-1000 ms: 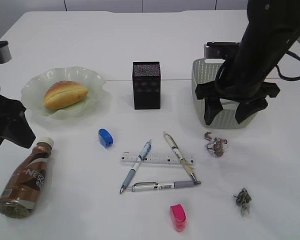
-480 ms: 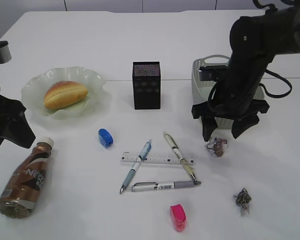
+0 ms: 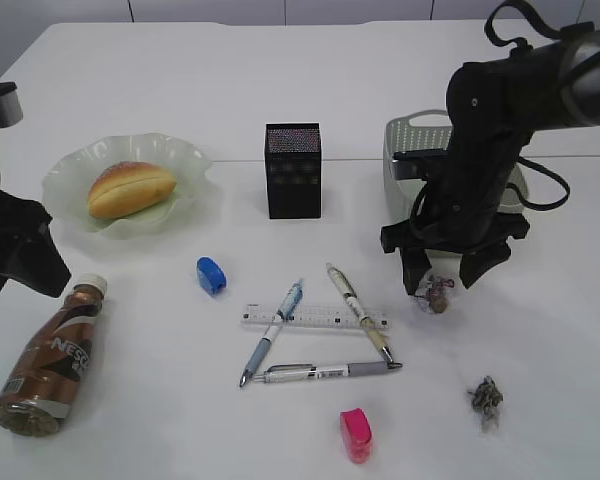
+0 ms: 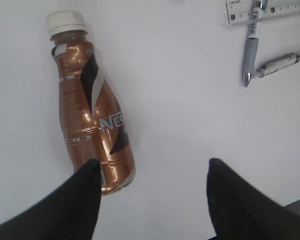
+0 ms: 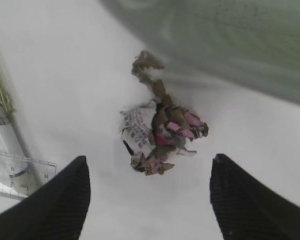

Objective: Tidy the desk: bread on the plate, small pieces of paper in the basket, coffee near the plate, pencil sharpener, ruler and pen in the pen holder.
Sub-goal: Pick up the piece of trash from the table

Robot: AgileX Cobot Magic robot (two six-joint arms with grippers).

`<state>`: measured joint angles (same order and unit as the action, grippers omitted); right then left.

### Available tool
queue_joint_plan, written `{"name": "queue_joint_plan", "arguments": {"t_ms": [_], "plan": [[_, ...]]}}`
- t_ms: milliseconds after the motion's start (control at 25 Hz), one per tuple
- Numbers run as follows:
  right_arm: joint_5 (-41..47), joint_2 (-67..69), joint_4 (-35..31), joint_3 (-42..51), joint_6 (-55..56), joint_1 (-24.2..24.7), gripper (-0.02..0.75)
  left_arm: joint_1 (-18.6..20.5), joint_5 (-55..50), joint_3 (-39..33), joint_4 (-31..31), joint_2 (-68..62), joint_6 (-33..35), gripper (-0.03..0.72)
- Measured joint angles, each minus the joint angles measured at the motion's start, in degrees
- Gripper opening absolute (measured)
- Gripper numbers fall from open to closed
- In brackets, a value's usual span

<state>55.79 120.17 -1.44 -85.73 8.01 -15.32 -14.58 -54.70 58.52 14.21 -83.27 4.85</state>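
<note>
The right gripper [image 3: 442, 272] hangs open straight over the pinkish paper scrap [image 3: 436, 293], which lies on the desk [image 3: 280, 90] just near of the basket [image 3: 405, 150], and its fingers [image 5: 55, 200] stand to the left and right of the wad without touching it. From here the scrap sits directly below, so the pick looks like a plain drop and close. The left gripper [image 4: 152, 200], also open and empty, hovers by the base of the lying coffee [image 4: 92, 125], far from the scrap.

I see the desk [image 3: 160, 70] as smooth matt white. The coffee [image 4: 92, 117] bottle is glossy brown plastic. At two o'clock the basket [image 3: 400, 160] is matt perforated plastic; the pinkish paper [image 5: 162, 132] is crumpled and rough. The plate [image 3: 185, 160] looks like translucent glass.
</note>
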Motion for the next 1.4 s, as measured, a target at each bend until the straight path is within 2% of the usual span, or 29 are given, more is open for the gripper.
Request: {"name": "queue_joint_plan", "arguments": {"t_ms": [1400], "plan": [[-3.30,2.46,1.44,0.00,0.09,0.00,0.545,0.00,-0.20,0.00,0.00,0.00,-0.06,0.486]]}}
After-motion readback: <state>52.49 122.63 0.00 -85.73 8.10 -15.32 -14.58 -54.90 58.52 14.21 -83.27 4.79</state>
